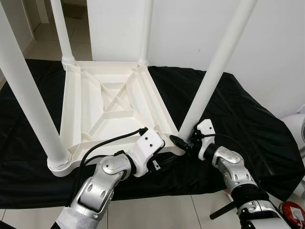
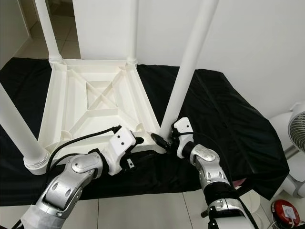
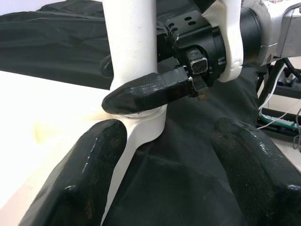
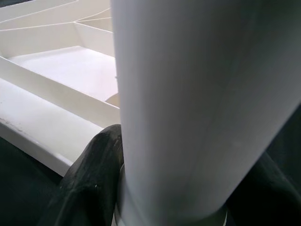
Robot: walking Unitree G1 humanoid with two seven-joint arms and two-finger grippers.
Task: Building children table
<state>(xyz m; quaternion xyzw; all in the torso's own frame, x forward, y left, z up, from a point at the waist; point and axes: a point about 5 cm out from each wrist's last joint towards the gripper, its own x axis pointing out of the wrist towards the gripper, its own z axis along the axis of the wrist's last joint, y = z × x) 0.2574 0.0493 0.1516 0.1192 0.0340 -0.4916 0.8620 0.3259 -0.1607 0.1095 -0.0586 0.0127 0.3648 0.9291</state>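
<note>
At the lower centre of the left eye view the left gripper (image 1: 164, 160) is held low against the near corner of the overturned children table (image 1: 112, 107), its fingers (image 3: 96, 155) spread apart with nothing between them, one of them resting at the edge of the white tabletop on the black cloth (image 1: 248, 124). Just to its right, the right gripper (image 1: 183, 142) is clamped around the foot of the near right leg (image 1: 217, 71), one black finger (image 3: 146, 94) being seen wrapped against the white tube where it meets its corner socket. The step in hand is judged to be the seating of this leg in its socket. It would be done well if the leg were kept in line with the socket (it leans noticeably toward the upper right of the frame), turned or pressed at the base rather than higher up, and if the corner were steadied by the left gripper so that the tabletop is not dragged across the cloth. The grip should be kept close to the collar, since a smooth tube is likely to slip. Further off, the near left leg (image 1: 28, 100) stands in its collar at the left edge of the frame, and the two far legs (image 1: 62, 28) rise from the far corners toward the top, before a white wall (image 1: 267, 57). At the lower right corner a red object (image 1: 291, 213) carries a white label, too small to be read; no other writing or brand can be made out.
</note>
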